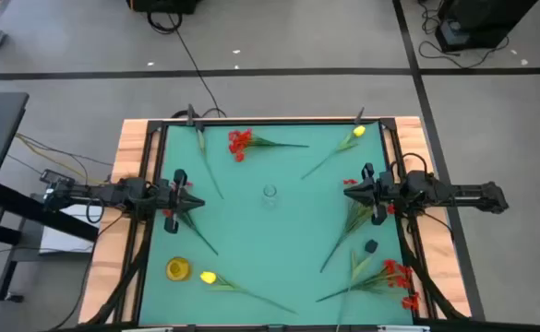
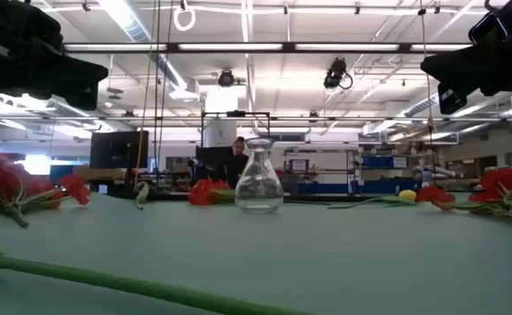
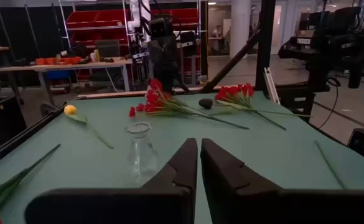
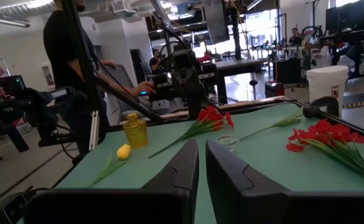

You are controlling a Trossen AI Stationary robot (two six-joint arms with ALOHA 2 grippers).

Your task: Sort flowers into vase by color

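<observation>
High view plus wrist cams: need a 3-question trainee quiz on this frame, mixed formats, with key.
1. True or false: the clear glass flask vase at mid-table already holds a flower.
2. Multiple choice: the small yellow glass vase stands nearest which arm? A) left B) right C) midway between both.
3. Fill in: the left gripper and right gripper both have fingers nearly ____ and hold nothing.

Key: 1 false, it is empty, and the red-blossomed sprig lies flat on the green mat. 2 A. 3 shut.
</observation>
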